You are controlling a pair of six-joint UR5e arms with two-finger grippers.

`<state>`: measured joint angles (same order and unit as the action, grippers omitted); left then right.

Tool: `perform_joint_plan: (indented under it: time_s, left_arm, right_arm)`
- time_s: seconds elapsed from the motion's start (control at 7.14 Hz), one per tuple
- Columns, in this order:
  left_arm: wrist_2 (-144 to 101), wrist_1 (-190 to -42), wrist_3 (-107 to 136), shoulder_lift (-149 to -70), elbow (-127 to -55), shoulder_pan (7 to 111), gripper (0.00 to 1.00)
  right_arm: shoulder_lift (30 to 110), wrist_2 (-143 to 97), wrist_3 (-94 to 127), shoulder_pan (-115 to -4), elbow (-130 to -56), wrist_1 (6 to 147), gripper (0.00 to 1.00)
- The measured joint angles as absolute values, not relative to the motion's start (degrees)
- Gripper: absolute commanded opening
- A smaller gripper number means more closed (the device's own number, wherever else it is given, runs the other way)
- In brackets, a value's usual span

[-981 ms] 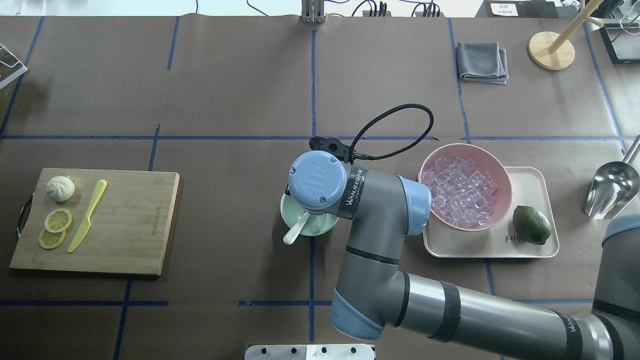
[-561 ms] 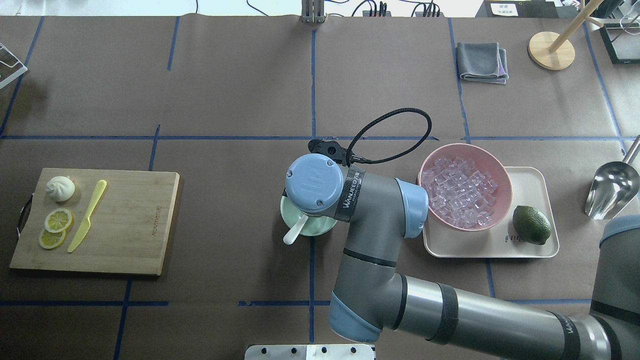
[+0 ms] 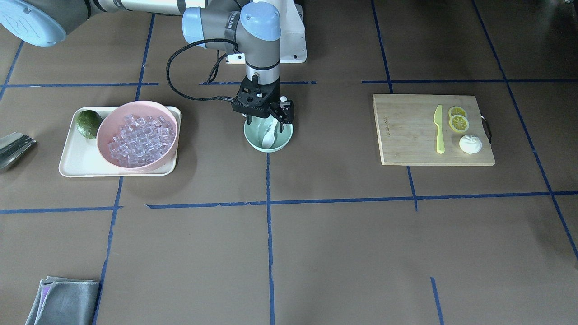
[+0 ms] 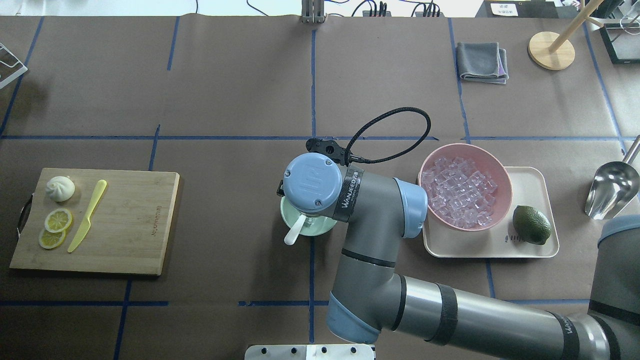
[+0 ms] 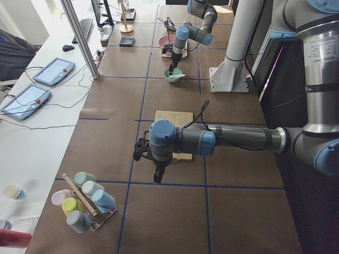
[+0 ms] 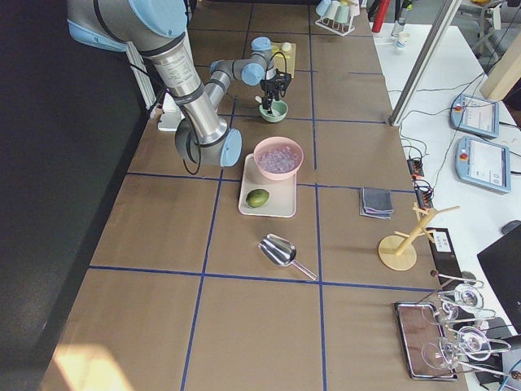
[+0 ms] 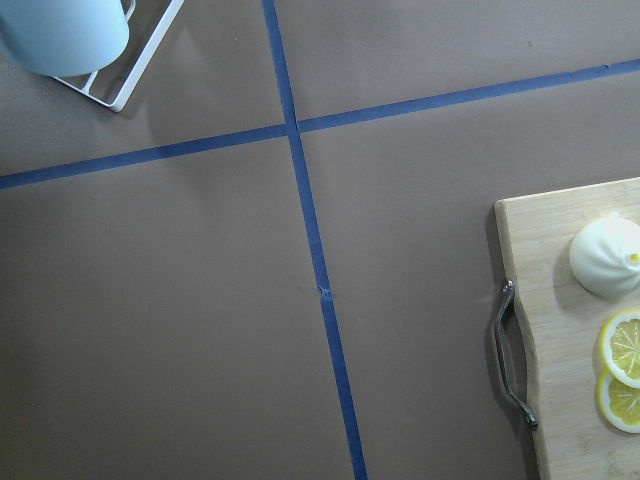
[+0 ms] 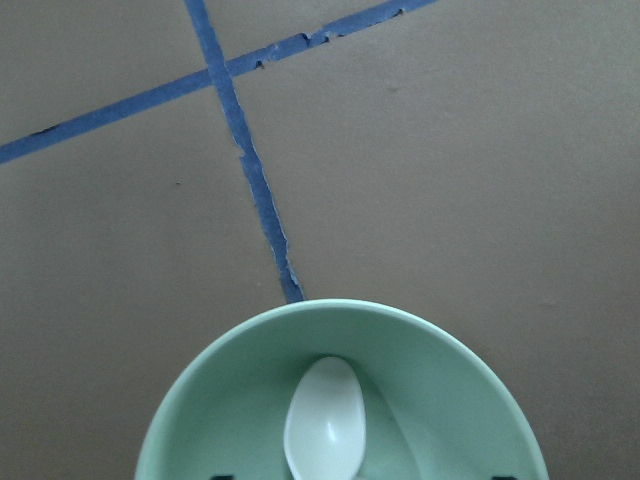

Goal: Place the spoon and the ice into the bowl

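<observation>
The white spoon [image 3: 269, 133] lies in the mint-green bowl [image 3: 253, 141], its scoop on the bowl floor [image 8: 325, 430] and its handle [image 4: 292, 234] leaning over the rim toward the robot. My right gripper [image 3: 267, 121] hangs straight down over the bowl [image 8: 200, 400], open, with a finger on each side of the spoon handle. The ice [image 3: 137, 137] is a heap of clear cubes in the pink bowl [image 4: 502, 172]; I see none in the green bowl. My left gripper [image 5: 157, 172] hangs over the table near the cutting board; I cannot tell whether it is open or shut.
The pink bowl sits on a cream tray [image 4: 530, 245] with an avocado [image 4: 531, 224]. A metal scoop [image 4: 612, 187] lies to the right. A cutting board [image 4: 130, 225] at left holds a yellow-green knife [image 4: 87, 215], lemon slices and a white bun [image 4: 60, 188]. A grey cloth [image 4: 482, 61] lies far back.
My right gripper has opened over the green bowl. The spoon stays in the bowl with its handle over the rim.
</observation>
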<state>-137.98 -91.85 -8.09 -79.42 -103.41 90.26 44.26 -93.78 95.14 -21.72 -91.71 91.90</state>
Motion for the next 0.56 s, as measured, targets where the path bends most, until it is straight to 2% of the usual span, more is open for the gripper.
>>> perform_joint_plan:
  time_s: [0.56]
  left_arm:
    - [-137.8, -91.8, -8.0, -79.6, -103.4, 90.2, 1.00]
  right_arm:
    - [43.5, -99.4, 90.2, -27.2, -93.3, 93.0, 1.00]
